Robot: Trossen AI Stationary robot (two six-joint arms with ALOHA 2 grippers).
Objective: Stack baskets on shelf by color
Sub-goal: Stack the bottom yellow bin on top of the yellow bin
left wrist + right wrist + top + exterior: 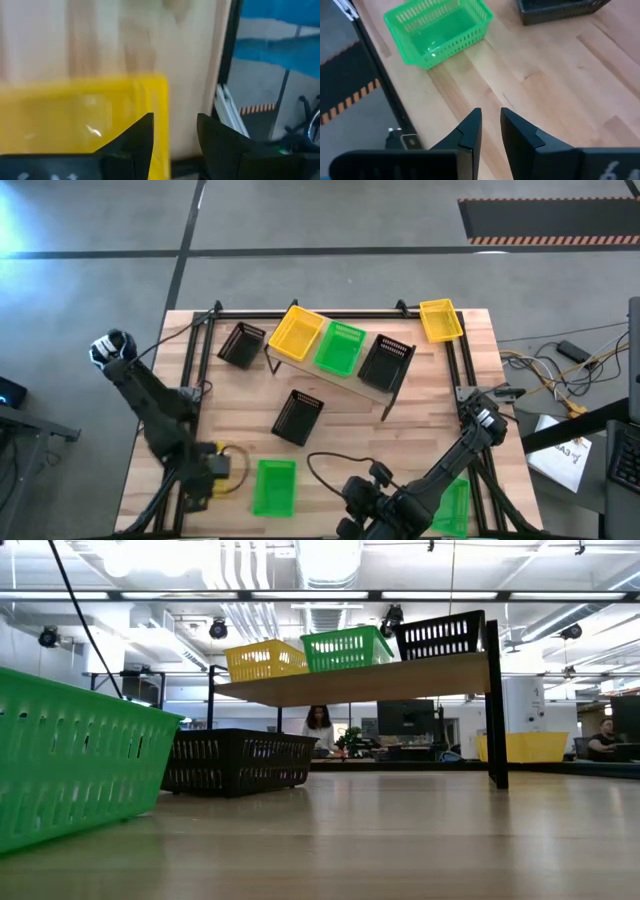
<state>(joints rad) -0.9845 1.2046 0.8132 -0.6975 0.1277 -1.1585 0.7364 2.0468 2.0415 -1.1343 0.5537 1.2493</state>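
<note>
The shelf (335, 370) (370, 680) carries a yellow (296, 334), a green (340, 348) and a black basket (386, 361) side by side. On the table lie two black baskets (241, 343) (298, 417), a yellow one (440, 320) at the far right, and green ones at the near left (273, 487) (437, 30) and near right (452, 505). My left gripper (215, 465) (175, 135) is open at the near left over another yellow basket (235, 463) (75, 115). My right gripper (490, 117) hovers over bare wood near the near edge, open by a narrow gap and holding nothing. My left gripper comes down from above at the yellow basket's side wall (161, 100). One finger (135, 142) stands on the basket's inner side and the other (220, 145) outside it. I cannot tell whether either finger touches the wall. The basket rests on the table.
Black frame rails (200, 350) run along the table's left, right and far edges. A black cable (330, 475) loops over the near middle. Bare wood shows between the shelf and the near baskets. People sit in the room behind (318, 730).
</note>
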